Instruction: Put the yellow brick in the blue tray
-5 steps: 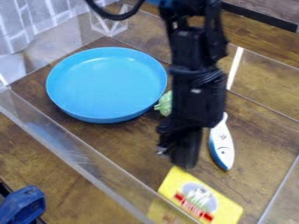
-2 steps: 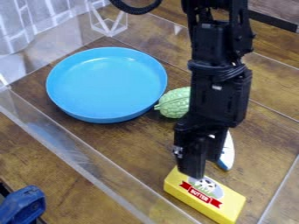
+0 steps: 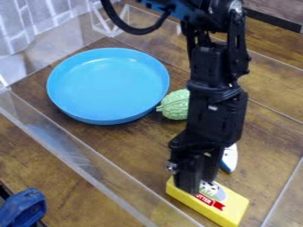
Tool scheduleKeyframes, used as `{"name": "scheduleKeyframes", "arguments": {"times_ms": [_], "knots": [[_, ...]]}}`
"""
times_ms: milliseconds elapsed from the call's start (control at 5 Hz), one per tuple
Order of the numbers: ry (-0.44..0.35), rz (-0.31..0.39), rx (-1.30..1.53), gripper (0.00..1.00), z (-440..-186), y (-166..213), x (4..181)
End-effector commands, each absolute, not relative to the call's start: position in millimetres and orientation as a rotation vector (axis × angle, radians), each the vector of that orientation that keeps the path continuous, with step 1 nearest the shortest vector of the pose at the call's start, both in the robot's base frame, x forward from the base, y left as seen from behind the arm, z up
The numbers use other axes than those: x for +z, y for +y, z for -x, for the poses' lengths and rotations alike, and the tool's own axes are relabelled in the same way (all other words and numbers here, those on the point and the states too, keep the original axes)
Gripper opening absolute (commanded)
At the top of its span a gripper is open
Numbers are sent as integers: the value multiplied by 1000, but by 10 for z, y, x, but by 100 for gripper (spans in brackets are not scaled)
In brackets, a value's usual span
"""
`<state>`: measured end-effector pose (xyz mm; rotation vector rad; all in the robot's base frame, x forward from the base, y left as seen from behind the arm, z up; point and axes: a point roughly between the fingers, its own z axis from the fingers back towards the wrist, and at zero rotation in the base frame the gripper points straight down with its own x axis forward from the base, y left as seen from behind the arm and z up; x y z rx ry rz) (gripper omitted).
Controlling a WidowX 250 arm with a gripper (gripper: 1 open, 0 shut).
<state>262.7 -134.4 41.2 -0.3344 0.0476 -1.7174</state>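
I have the arm's black tool (image 3: 198, 180) down over the small flat yellow rectangular brick (image 3: 210, 197) with the red banner label, which lies on the wooden bench (image 3: 267, 97) near the front edge, well apart from the large round bright-blue plastic tray (image 3: 106, 84). A second ago the tool hung higher and further back, between the tray and the brick, with its jaws together. Since then it has come forward and dropped onto the brick, and the jaws have spread. From this view they look parted, with the tips at the brick's far-left end, but the tool's own body hides the tips, so I cannot confirm how they straddle the block.

The brick itself has not been lifted; it lies flat on the bench. So I judge we are at the start of the grasp: approach done, pinch not yet made. The tray is empty.

The green ribbed oval toy (image 3: 175, 104) sits against the tray's right rim, and the white fish-shaped toy (image 3: 228, 160) lies just behind the tool. I'd want the lift to clear both.
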Motion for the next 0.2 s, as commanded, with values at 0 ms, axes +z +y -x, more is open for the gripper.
{"name": "scheduleKeyframes", "arguments": {"times_ms": [0], "knots": [[30, 309, -1699, 0, -2681, -1237, 538]]}}
